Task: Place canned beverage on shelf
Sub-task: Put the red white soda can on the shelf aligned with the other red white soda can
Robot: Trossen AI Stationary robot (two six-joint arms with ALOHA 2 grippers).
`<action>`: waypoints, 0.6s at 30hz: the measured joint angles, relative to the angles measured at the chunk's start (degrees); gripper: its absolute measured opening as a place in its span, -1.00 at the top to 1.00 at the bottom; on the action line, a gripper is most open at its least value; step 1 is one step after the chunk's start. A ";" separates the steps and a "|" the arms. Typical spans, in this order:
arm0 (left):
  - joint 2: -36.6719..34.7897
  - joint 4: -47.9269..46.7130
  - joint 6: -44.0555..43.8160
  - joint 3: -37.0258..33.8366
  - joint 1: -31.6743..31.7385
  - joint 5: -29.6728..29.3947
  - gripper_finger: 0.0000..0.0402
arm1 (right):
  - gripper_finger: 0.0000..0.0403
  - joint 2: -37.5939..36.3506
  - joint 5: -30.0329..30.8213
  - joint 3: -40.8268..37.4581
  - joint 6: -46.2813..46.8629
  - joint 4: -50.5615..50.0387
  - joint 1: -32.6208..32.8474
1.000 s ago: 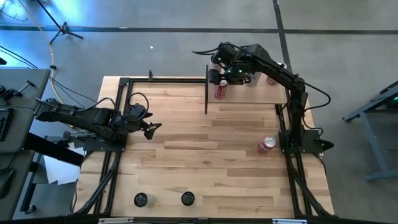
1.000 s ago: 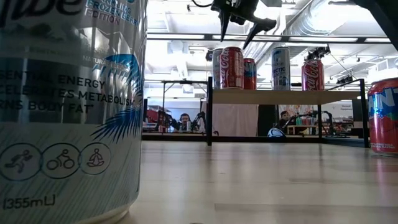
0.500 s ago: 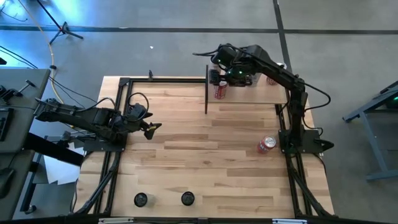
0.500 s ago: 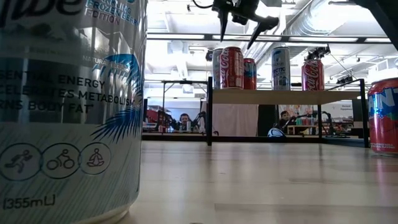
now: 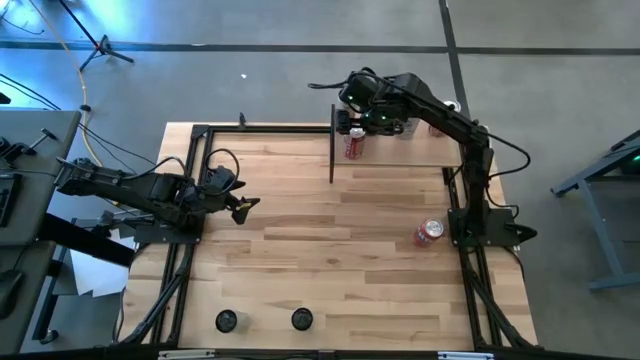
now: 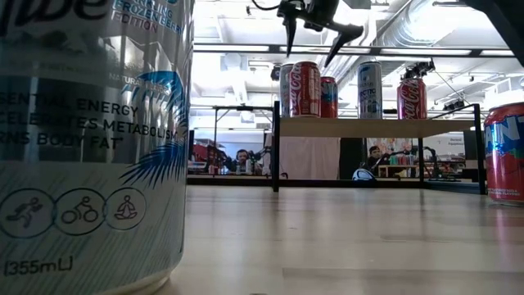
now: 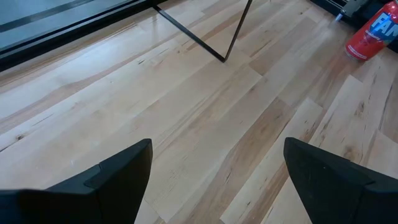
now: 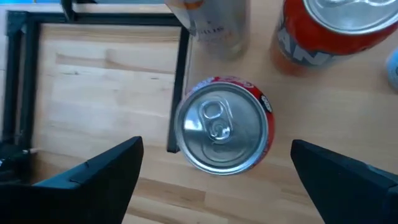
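Note:
A red can (image 8: 224,132) stands upright on its base at the left end of the shelf (image 6: 377,127), beside the shelf's black upright (image 8: 179,87). Several other cans stand along the shelf (image 5: 420,150), among them an orange one (image 8: 323,31) and a pale one (image 8: 217,25). My right gripper (image 6: 313,33) hangs open just above the red can (image 6: 305,88), pointing down, with one finger out on either side and clear of the can. My left gripper (image 5: 248,205) waits open over the table's left part, with nothing between its fingers (image 7: 214,162).
A red can (image 5: 428,232) stands on the table near the right arm's base and also shows in the left wrist view (image 7: 372,34). Two cans (image 5: 227,320) (image 5: 301,319) stand at the near edge; one (image 6: 90,139) fills the low view's left.
My right gripper has opened wider above the red can and has kept its place over the shelf's left end. The can has stayed upright where it stands.

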 joint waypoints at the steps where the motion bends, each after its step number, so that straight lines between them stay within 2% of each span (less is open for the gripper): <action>1: 0.02 0.01 -0.02 0.00 0.00 -0.02 -0.68 | -0.97 0.28 0.11 -0.02 0.00 -0.29 0.02; 18: 0.02 0.02 -0.02 0.00 0.01 0.00 -0.68 | -0.97 3.71 0.80 -0.02 -1.36 -1.80 -1.14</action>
